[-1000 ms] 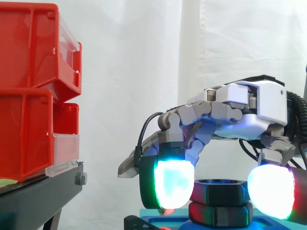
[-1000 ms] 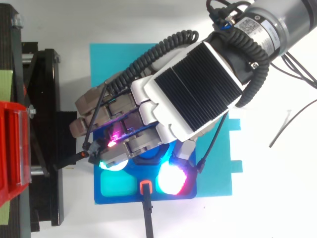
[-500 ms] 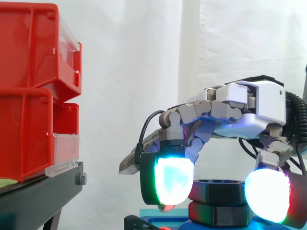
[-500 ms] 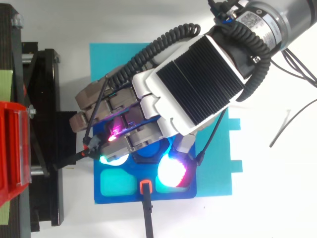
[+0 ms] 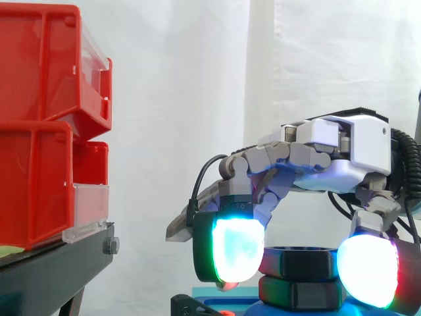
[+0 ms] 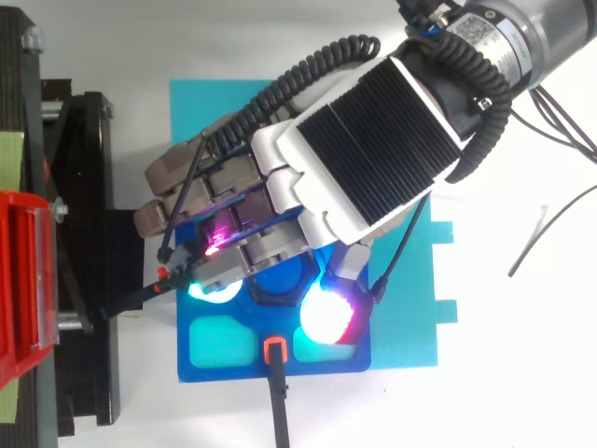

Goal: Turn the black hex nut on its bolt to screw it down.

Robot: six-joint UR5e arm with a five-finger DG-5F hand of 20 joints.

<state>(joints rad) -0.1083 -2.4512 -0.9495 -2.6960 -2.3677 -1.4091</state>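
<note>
Above the blue base [image 6: 244, 368], hand [image 6: 364, 159] clasps nut [image 5: 299, 263].

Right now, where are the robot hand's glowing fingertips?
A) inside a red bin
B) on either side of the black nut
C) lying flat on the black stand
B: in the side view the hand curls over the black hex nut, with its glowing pads to the nut's left and right, well away from the red bins.
</note>
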